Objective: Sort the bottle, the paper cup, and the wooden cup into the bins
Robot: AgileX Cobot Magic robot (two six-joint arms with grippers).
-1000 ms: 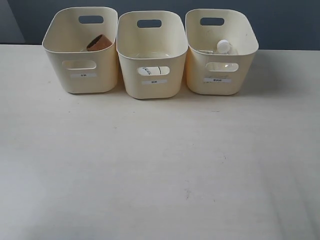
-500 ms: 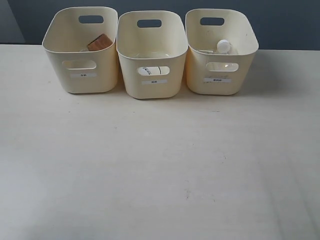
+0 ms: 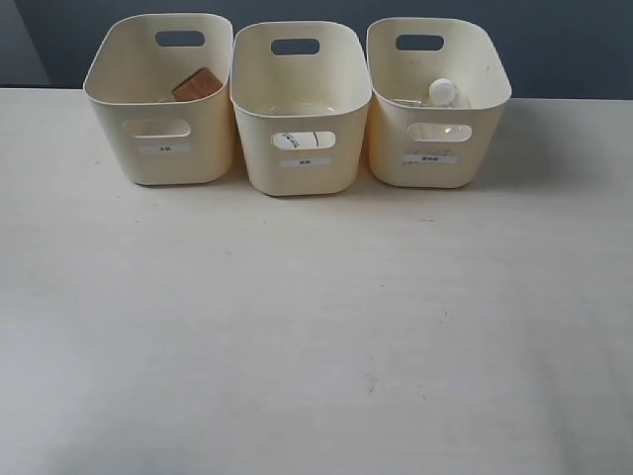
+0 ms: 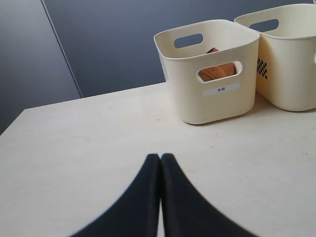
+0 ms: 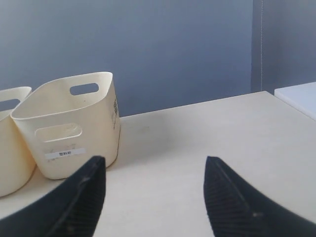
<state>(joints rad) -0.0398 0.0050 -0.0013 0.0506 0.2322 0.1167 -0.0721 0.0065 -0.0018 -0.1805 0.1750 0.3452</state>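
Three cream plastic bins (image 3: 302, 178) line the pale surface's (image 3: 316, 327) far edge, well ahead of both arms. The dark rounded wooden cup (image 3: 196, 84) lies tilted in the left-end bin, the small white paper cup (image 3: 302, 140) in the middle, the clear white-capped bottle (image 3: 442, 92) at the right end. The left jaws are pressed together, the right jaws spread wide; both are empty. Sorting looks finished.

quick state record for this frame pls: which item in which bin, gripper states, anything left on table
left bin: wooden cup, tilted
middle bin: paper cup, seen through front cut-out
right bin: bottle, only its top showing
left gripper: shut, empty
right gripper: open, empty
table: no task items visible outside bins
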